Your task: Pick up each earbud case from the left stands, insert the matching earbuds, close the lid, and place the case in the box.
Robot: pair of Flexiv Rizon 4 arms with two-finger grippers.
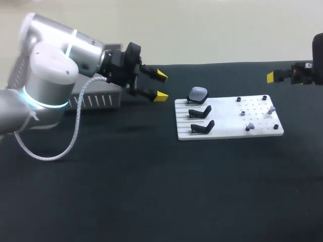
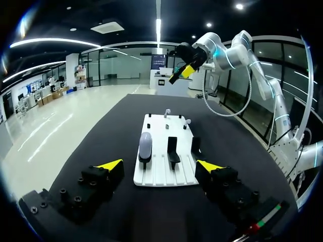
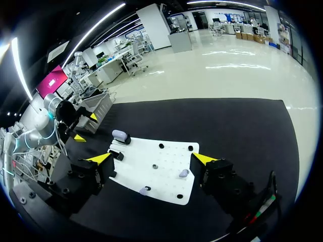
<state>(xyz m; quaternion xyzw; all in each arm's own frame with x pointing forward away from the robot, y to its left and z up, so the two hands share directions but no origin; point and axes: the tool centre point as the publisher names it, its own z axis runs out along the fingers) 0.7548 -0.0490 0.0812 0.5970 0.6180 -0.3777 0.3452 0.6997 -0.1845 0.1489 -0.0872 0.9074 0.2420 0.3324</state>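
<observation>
since the case [image 1: 198,94] looks like a small, smooth, rounded shell of hard plastic, we judge it light and stiff but slippery, with a hinged lid that a careless squeeze might spring. we would take it across its narrower width, low on the body and clear of the lid seam.

in the head view it sits on the farthest of three stands at the left end of a white board [image 1: 227,132]. the other two stands [image 1: 201,112] are bare beside it. our left gripper [image 1: 161,85] hangs near the board's left edge, fingers spread wide and holding nothing, apart from the case. the table [image 1: 151,191] is covered in black matt cloth, which we think would check a dropped case rather than let it skid.

in the left wrist view the case lies ahead of the open fingers, nearer one of them, propped on its stand. the next stand is just beside it, so room for a finger looks tight on that side, while the outer side is free to the board's edge.

in the right wrist view the right gripper [image 3: 151,159] is likewise wide open and empty, with the board ahead of it. two pale earbuds [image 3: 183,173] rest among dark pegs at its near end. a grey box [image 3: 96,103] stands beyond the left gripper.
</observation>
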